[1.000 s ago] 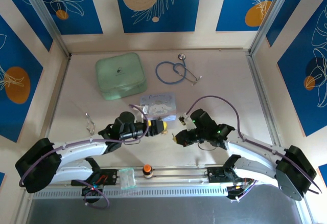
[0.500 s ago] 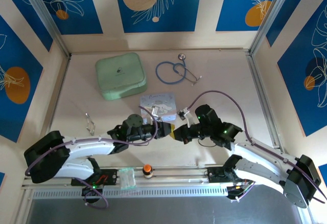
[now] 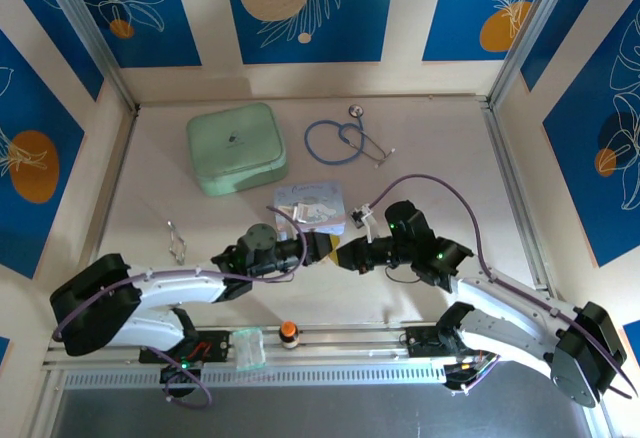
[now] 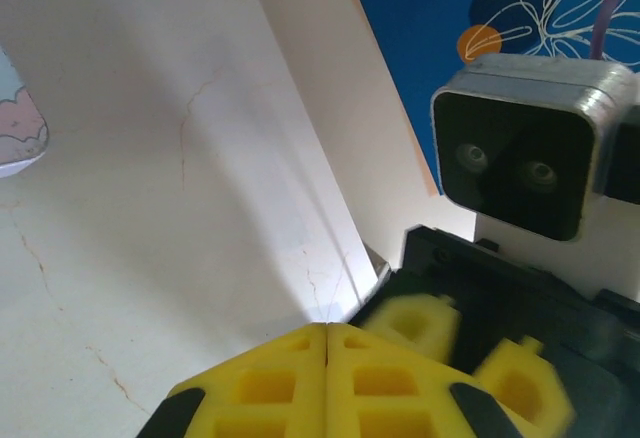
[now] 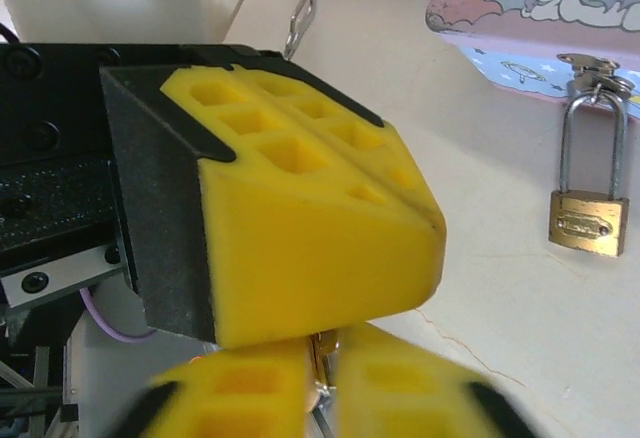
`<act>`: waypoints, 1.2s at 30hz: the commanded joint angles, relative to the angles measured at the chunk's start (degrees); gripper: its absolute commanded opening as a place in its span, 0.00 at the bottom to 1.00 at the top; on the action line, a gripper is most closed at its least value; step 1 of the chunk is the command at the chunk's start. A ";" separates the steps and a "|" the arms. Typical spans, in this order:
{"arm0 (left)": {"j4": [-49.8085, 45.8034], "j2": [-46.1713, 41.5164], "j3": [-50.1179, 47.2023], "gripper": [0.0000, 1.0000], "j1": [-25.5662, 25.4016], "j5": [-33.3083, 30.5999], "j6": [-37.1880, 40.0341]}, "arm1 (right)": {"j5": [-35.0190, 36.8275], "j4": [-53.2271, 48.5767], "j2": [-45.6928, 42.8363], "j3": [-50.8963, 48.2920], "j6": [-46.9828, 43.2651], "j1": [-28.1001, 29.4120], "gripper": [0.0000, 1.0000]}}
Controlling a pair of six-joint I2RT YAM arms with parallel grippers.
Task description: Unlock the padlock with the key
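Observation:
My left gripper and right gripper meet tip to tip in front of the pale blue cartoon tin. The left gripper is shut, pads pressed flat with nothing showing in the seam. In the right wrist view its yellow pads press down onto my right gripper, whose blurred fingers stand slightly apart. The small key stands in that gap, its upper end against the left pad's underside. The brass padlock hangs locked by its silver shackle from the tin's hasp.
A mint green box and a blue stethoscope lie at the back. A bent wire clip rests at the left. An orange-capped bottle stands on the front rail.
Both grippers came together from either side until their tips touch. The left jaws went from open to shut. The right fingers, shut before, have parted a little.

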 commanded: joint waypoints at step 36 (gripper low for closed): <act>4.02 -9.90 -0.90 0.00 -1.39 -17.28 -8.67 | 5.05 38.26 5.54 -4.37 24.81 2.97 0.29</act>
